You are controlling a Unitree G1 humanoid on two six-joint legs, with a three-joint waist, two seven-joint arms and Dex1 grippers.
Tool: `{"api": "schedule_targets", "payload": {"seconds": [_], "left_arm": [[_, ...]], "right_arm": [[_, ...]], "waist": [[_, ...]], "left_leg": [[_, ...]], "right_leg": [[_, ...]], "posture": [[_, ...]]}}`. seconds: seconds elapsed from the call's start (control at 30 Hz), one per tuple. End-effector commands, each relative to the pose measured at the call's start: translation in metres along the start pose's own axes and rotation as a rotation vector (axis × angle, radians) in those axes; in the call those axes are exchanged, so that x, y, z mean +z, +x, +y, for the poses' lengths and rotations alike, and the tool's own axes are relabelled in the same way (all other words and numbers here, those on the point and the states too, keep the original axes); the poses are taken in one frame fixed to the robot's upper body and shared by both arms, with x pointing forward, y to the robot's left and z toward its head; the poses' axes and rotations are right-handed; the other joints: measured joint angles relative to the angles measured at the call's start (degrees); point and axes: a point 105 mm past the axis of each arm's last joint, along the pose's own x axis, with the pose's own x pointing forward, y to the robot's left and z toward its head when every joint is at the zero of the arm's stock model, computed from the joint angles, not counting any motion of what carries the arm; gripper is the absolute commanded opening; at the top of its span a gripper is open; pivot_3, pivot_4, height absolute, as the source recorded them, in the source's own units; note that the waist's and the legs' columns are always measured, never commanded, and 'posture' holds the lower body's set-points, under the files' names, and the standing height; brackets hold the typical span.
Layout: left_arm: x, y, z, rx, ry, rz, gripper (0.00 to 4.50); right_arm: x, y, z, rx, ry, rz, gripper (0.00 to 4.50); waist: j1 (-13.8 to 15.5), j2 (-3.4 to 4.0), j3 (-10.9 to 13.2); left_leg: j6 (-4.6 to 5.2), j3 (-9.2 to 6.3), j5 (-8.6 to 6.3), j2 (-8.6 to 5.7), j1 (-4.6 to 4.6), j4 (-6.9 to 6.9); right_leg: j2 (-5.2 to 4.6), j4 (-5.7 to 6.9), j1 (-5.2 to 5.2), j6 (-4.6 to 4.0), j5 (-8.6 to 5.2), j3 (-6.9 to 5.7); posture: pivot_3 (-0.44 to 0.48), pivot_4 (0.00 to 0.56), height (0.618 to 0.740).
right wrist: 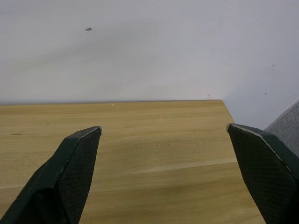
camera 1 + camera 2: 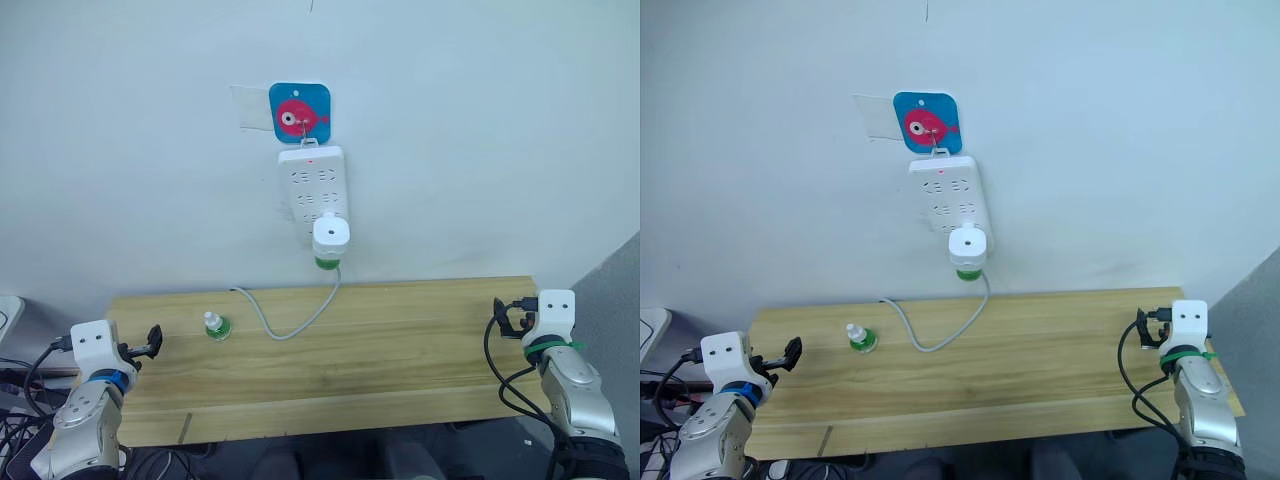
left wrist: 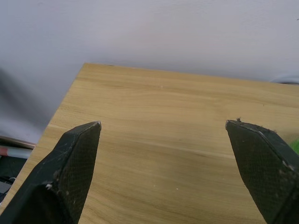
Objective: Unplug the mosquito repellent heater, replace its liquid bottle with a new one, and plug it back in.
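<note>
The white mosquito repellent heater (image 2: 331, 236) is plugged into the lower end of a white power strip (image 2: 313, 185) hanging on the wall. A green liquid bottle (image 2: 327, 263) sits in its underside. The new one (image 2: 215, 325), a small green bottle with a white cap, stands upright on the wooden table (image 2: 400, 350), left of centre. My left gripper (image 2: 154, 340) hovers at the table's left edge, open and empty. At the right edge my right gripper (image 2: 503, 318) is open too, with nothing between its fingers (image 1: 74, 172).
A grey cord (image 2: 290, 320) runs from the power strip down onto the table and loops near the capped bottle. A blue card with a red fish (image 2: 299, 113) holds the strip's hook on the white wall.
</note>
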Motion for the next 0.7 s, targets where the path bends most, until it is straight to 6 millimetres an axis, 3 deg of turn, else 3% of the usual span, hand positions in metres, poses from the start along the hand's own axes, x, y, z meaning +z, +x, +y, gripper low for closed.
{"api": "schedule_targets", "payload": {"seconds": [0.03, 0.47, 0.7], "left_arm": [[0.015, 0.002, 0.013, 0.032, 0.006, -0.036, 4.48], [0.025, 0.006, 0.010, -0.008, 0.021, -0.058, 4.48], [0.043, -0.011, 0.003, -0.136, 0.007, -0.105, 4.48]], "right_arm": [[0.011, -0.003, -0.006, -0.013, -0.017, -0.046, 4.50], [0.013, -0.011, -0.009, -0.023, -0.034, -0.054, 4.50], [0.035, -0.016, 0.003, 0.069, -0.056, -0.099, 4.50]], "waist": [[0.0, 0.00, 0.0], [-0.6, -0.07, 0.0], [-0.8, -0.07, 0.1]], "left_leg": [[0.00, 0.00, 0.00, 0.00, 0.00, 0.00], [-0.01, -0.06, -0.01, -0.01, -0.02, -0.01], [-0.03, -0.06, -0.02, -0.01, -0.02, -0.01]], "right_leg": [[0.00, 0.00, 0.00, 0.00, 0.00, 0.00], [-0.02, 0.00, 0.00, 0.01, 0.00, -0.06], [-0.03, 0.00, 0.00, 0.01, 0.00, -0.04]], "posture": [[-0.071, 0.108, 0.740], [-0.085, 0.121, 0.740], [-0.090, 0.137, 0.740]]}}
